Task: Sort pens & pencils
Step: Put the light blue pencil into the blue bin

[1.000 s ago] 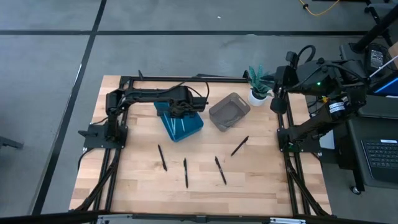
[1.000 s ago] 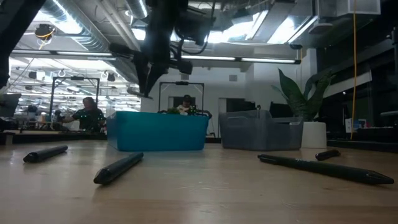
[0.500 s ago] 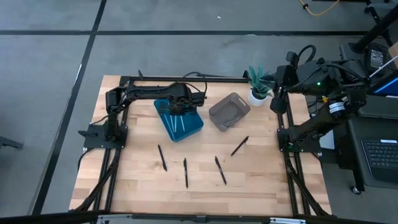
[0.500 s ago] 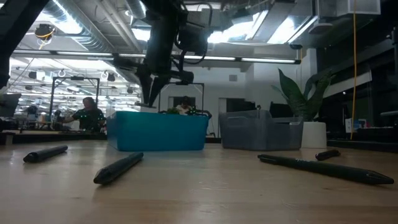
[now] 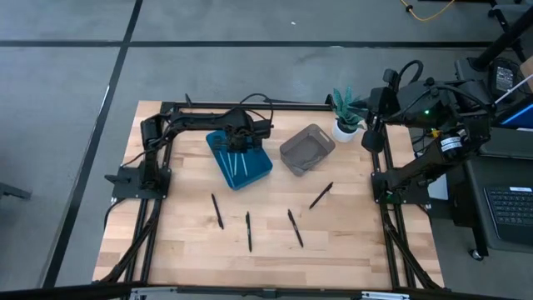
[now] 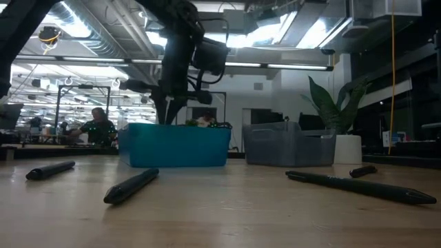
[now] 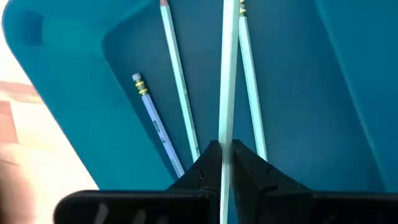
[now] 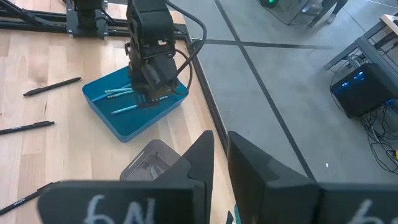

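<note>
The left end effector (image 5: 236,143) hangs over the far end of a tray (image 5: 240,163); three pencils (image 7: 180,93) lie in the tray below it. To its right sits a second bin (image 5: 306,149), with a plant (image 5: 345,112) beyond. Nearer than it, four pens (image 5: 248,231) lie in a row on the tabletop (image 5: 183,242).

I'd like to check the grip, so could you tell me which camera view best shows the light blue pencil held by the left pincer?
The left wrist view: the held pencil runs between the shut left pincer over the blue bin. The high view shows the pencil only small, the low view hides the pencil, and the right wrist view shows it too small.
</note>
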`<state>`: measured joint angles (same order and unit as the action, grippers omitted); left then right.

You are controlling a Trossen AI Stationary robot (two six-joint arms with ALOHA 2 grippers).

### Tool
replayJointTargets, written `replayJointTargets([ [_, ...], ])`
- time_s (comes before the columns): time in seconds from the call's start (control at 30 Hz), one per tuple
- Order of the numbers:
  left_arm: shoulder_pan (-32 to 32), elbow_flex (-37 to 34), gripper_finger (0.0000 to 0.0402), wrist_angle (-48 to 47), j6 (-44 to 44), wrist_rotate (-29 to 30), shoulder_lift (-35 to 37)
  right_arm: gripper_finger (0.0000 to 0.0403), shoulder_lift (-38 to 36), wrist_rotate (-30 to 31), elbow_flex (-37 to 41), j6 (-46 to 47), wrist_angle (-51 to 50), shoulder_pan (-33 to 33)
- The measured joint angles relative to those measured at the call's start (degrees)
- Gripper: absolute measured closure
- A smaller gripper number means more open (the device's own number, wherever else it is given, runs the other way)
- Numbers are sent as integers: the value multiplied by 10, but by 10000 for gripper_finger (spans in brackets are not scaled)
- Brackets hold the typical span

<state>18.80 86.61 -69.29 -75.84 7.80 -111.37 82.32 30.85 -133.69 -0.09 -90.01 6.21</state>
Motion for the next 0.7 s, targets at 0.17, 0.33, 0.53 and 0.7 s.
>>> replayJointTargets([
  [0.17, 8, -12, 388, 30, 14, 0, 0, 355, 0, 0, 0, 0, 0, 0],
  [0.33, 15, -13, 388, 36, 23, 3, 0, 355, 0, 0, 0, 0, 0, 0],
  [0.53, 15, -13, 381, 58, 45, 16, 0, 355, 0, 0, 0, 11, 0, 0],
  [0.7, 14, -13, 347, 70, 49, 19, 0, 355, 0, 0, 0, 14, 0, 0],
])
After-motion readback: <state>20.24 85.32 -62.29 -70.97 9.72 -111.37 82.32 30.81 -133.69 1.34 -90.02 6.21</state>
